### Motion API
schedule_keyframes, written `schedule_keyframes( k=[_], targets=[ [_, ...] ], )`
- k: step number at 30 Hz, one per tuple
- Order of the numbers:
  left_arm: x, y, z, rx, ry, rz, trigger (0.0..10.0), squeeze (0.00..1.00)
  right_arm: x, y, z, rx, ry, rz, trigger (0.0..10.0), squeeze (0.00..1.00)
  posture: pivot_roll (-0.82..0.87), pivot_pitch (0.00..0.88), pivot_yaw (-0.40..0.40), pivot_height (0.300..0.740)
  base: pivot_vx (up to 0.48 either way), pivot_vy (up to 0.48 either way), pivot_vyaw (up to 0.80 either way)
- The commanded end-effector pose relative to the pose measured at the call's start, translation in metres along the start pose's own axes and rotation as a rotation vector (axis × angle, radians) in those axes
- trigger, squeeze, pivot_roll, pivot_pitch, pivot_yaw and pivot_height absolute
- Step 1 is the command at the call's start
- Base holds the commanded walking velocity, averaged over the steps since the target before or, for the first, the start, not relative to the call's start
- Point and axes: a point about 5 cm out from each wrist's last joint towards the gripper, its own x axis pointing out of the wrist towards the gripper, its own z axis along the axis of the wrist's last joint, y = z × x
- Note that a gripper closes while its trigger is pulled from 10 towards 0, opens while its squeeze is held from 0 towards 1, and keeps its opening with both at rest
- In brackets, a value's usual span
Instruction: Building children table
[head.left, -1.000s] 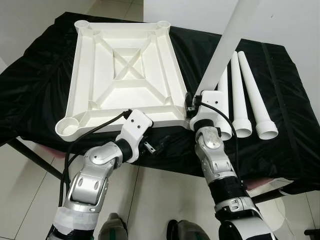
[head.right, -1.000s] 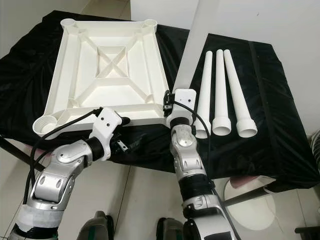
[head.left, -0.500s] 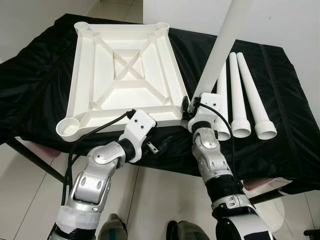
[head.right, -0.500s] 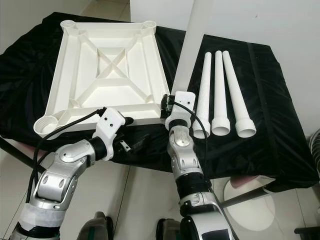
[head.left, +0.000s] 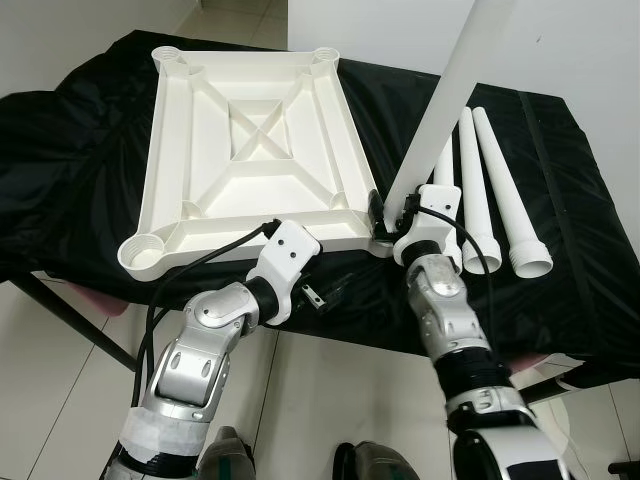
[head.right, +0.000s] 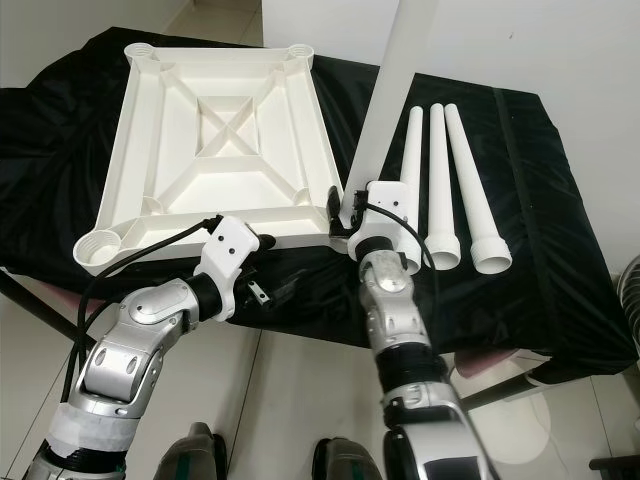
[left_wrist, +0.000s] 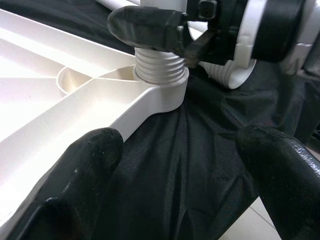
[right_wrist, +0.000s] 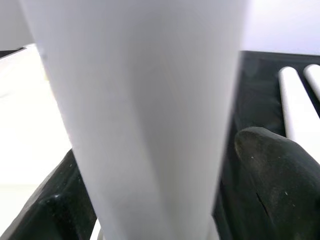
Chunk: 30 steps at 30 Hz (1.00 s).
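Across a black cloth (head.left: 90, 130) that covers the work table lies the white plastic tabletop (head.left: 250, 140), upside down, its ribbed underside and X-shaped bracing facing up and a round socket at each corner. At its near right corner socket (left_wrist: 162, 92) a white table leg (head.left: 450, 90) stands nearly upright, leaning slightly away to the right and running out of the head views at the top; the left wrist view shows its ribbed, threaded end seated in the socket's collar. The right gripper (head.left: 388, 212) stands open around this leg low down, just above the socket, one black finger on each side of the tube, as the right wrist view shows with a gap between a fingertip (right_wrist: 272, 170) and the white shaft. The right arm rises from below with the forearm almost vertical and the wrist tilted up toward the leg. The left arm bends at the elbow and reaches in from the lower left, its wrist beside the tabletop's near edge; the left gripper (left_wrist: 182, 165) hangs spread wide over the cloth in front of the socket, holding nothing. Three spare legs (head.left: 480, 190) lie side by side on the cloth to the right, wide threaded ends toward the robot.
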Motion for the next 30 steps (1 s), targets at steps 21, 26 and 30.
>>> schedule_keyframes(
  k=[21,26,30],
  targets=[
    [0.014,-0.007,0.005,0.022,-0.020,0.064,10.0,0.00,0.009,-0.022,0.002,-0.113,0.063,0.380,10.0,0.00,0.07,0.029,-0.045,0.740,0.000,0.000,0.00],
    [0.016,-0.008,0.005,0.032,-0.018,0.065,10.0,0.00,0.012,-0.025,-0.001,-0.122,0.094,0.378,6.0,0.00,0.08,0.025,-0.048,0.740,0.000,0.000,0.00],
    [0.015,-0.008,0.005,0.034,-0.016,0.064,10.0,0.00,0.012,-0.028,-0.002,-0.117,0.103,0.378,1.2,0.00,0.08,0.025,-0.048,0.740,0.000,0.000,0.00]
  ],
)
